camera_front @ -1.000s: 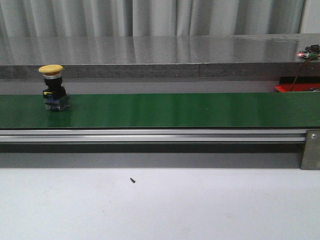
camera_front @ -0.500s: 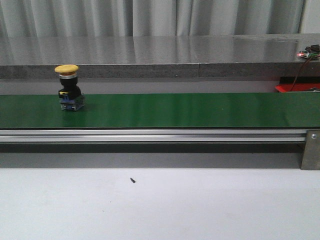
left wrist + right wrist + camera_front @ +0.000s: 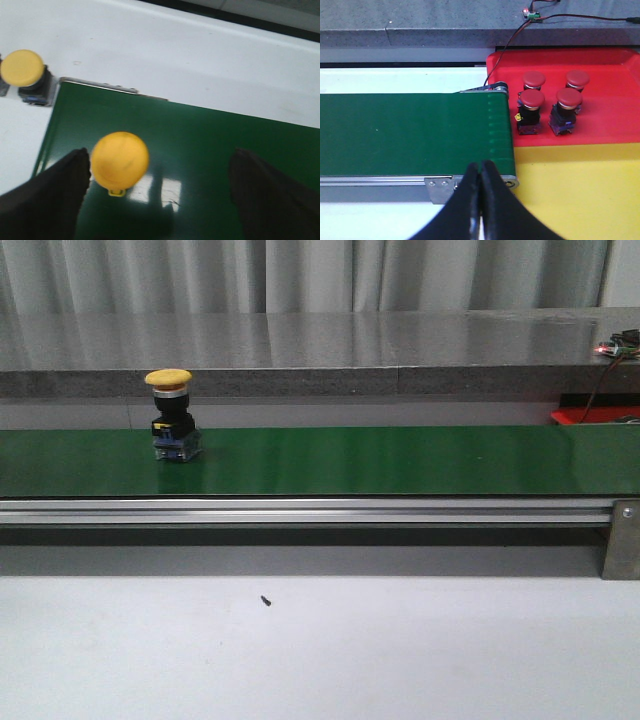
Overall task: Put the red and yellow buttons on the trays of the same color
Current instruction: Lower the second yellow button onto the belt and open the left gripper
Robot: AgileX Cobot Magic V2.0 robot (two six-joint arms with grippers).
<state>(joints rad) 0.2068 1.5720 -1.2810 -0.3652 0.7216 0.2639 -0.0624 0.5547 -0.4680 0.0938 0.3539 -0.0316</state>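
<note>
Item: yellow button on belt (image 3: pixel 171 415), one, upright on the green conveyor belt (image 3: pixel 400 460), toward its 9 o'clock end in the front view; in the left wrist view the same cap sits between the two dark fingers, nearer one of them and possibly touching it. Left pincer (image 3: pixel 160 195): fingers spread wide, holding nothing. Right pincer (image 3: pixel 480 200): fingertips pressed together, empty, hanging over the belt's discharge end beside the trays. Handling note, as a judgement: the button is best taken where the belt ends, so the right pincer should part its fingers before the button arrives, close on the dark body below the cap, not on the domed top, and carry it upright to the yellow tray (image 3: pixel 580 190). Counts: red buttons (image 3: pixel 550 100), four, standing in a two-by-two group on the red tray (image 3: pixel 615 100); yellow buttons, two, one on the belt and a spare yellow button (image 3: pixel 22 70) on the white counter (image 3: pixel 200 55) just off the belt's corner; trays, two, edge to edge; the visible part of the yellow one holds nothing.
</note>
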